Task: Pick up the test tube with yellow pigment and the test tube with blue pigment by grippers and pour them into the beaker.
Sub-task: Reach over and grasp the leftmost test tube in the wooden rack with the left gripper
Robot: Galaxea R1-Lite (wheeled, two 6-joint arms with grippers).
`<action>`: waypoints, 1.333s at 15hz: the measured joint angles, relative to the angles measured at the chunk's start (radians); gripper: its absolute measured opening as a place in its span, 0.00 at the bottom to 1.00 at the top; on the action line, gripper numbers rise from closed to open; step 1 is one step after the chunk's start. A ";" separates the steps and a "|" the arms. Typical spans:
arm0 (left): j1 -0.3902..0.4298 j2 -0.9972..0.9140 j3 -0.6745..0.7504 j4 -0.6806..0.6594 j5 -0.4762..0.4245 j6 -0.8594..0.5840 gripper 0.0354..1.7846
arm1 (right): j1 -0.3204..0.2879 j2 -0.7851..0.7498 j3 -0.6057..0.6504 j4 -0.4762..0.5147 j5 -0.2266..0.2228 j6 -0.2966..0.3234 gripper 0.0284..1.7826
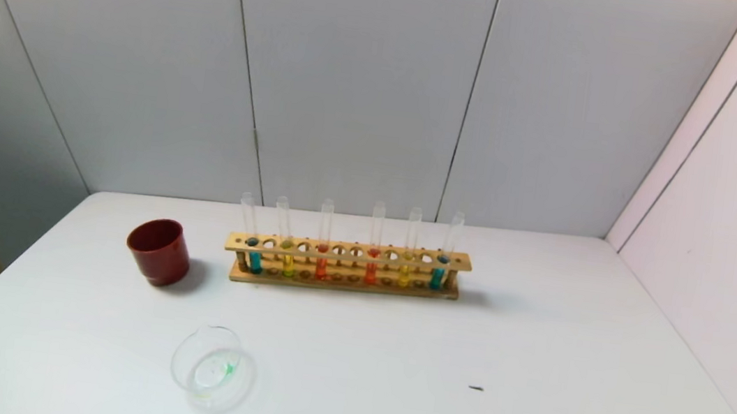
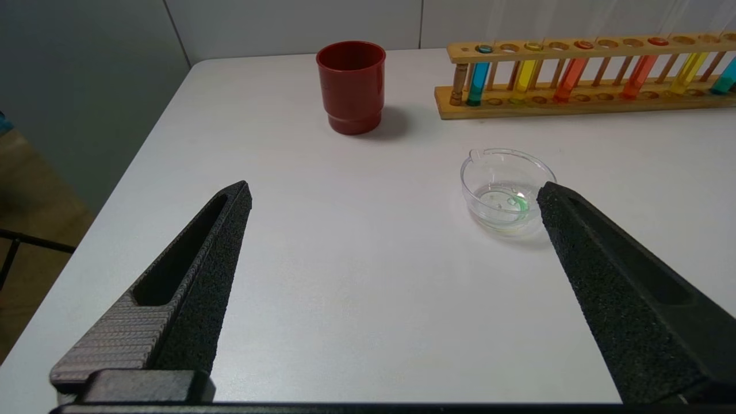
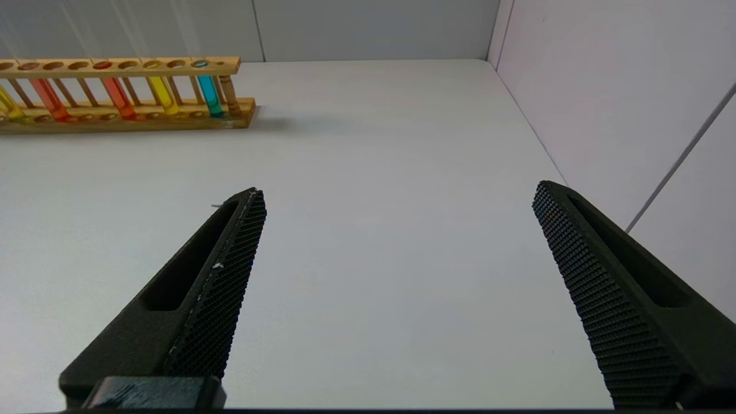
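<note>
A wooden rack at the table's back holds several upright test tubes. A cyan-blue tube stands at its left end and a darker teal one at its right end. Yellow tubes stand second from the left and second from the right. The low clear beaker sits at the front left and holds a green trace; it also shows in the left wrist view. My left gripper is open and empty, well above the table near the beaker. My right gripper is open and empty over the right side.
A dark red cup stands left of the rack. Two orange-red tubes fill the rack's middle. Walls close the back and the right side. A small dark speck lies on the table.
</note>
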 joint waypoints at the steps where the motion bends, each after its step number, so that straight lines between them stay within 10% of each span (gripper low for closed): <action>1: 0.000 0.000 0.000 0.000 0.000 0.000 0.98 | 0.000 0.000 0.000 0.000 0.000 0.000 0.95; 20: 0.000 0.011 -0.050 0.029 -0.064 0.110 0.98 | 0.000 0.000 0.000 0.000 0.000 0.000 0.95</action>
